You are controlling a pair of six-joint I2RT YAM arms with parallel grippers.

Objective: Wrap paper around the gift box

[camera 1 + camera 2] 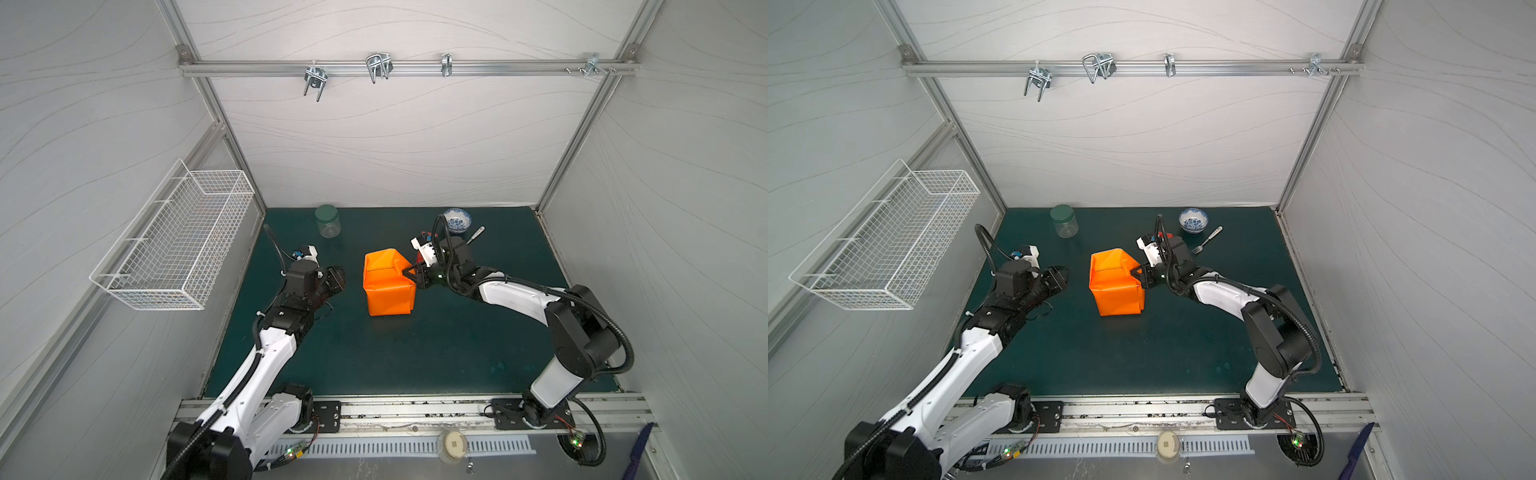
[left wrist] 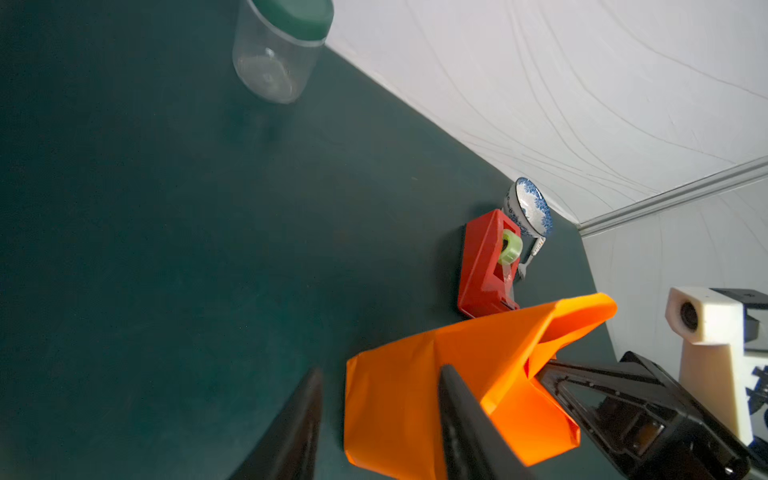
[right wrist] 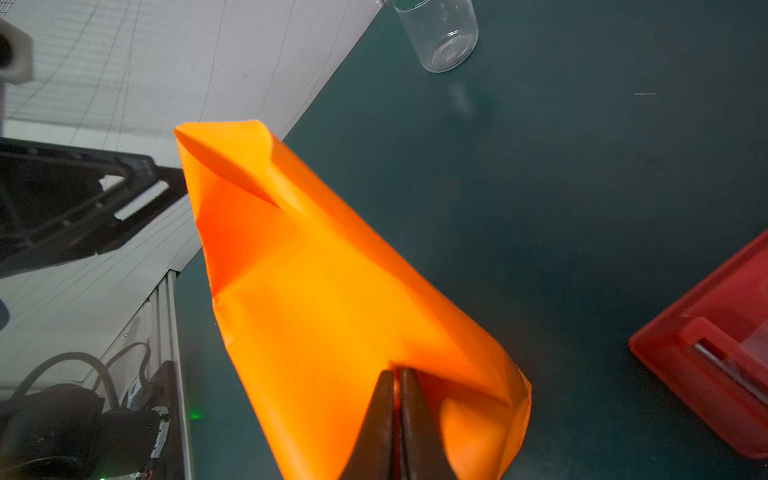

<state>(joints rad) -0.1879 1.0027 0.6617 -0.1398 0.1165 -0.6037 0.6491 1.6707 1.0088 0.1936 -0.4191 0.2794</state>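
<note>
The orange paper (image 1: 388,286) sits in the middle of the green mat (image 1: 415,353), folded into a boxy parcel that hides the gift box entirely. The right gripper (image 3: 397,374) is clenched on a fold at the parcel's right side, while the left gripper (image 1: 340,275) hangs just left of it, jaws parted and empty

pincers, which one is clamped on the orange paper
The right pincer, shut on the paper; the left pincer sits clear of it, jaws parted, empty.
</note>
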